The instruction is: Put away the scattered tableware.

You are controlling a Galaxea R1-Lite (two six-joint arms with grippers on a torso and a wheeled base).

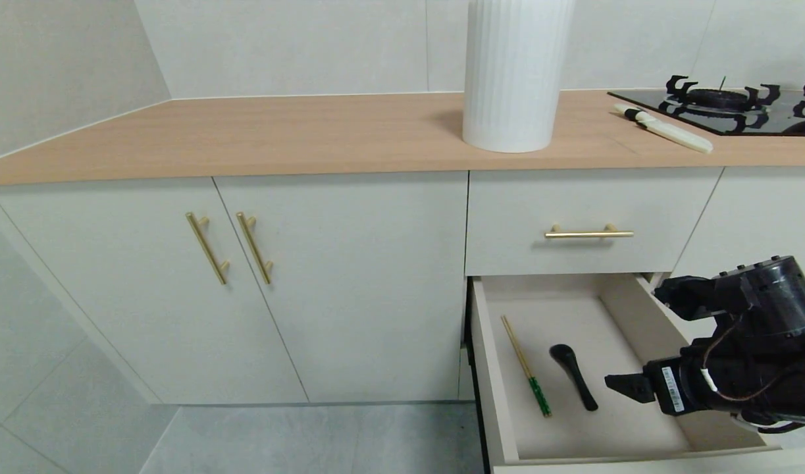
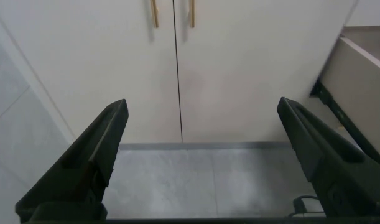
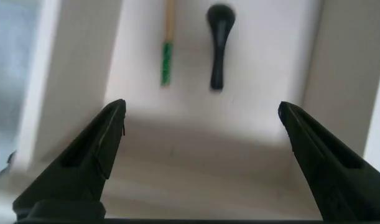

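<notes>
The lower drawer (image 1: 489,368) under the wooden counter stands pulled out. Inside it lie a pair of wooden chopsticks (image 1: 526,365) with green ends and, beside them, a black spoon (image 1: 573,376). My right gripper (image 1: 646,339) hovers open over the drawer's right side, with nothing between its fingers. From the right wrist, the chopsticks (image 3: 168,43) and spoon (image 3: 219,43) lie beyond the open right gripper (image 3: 202,111). A cream utensil with a black band (image 1: 665,130) lies on the counter beside the hob. My left gripper (image 2: 202,106) is open and empty, low before the cabinet doors.
A tall white ribbed cylinder (image 1: 513,72) stands on the counter (image 1: 277,135). A black gas hob (image 1: 738,108) sits at the back right. The upper drawer (image 1: 590,234) and the two cabinet doors (image 1: 231,247) with gold handles are closed. Grey floor tiles (image 2: 196,180) lie below.
</notes>
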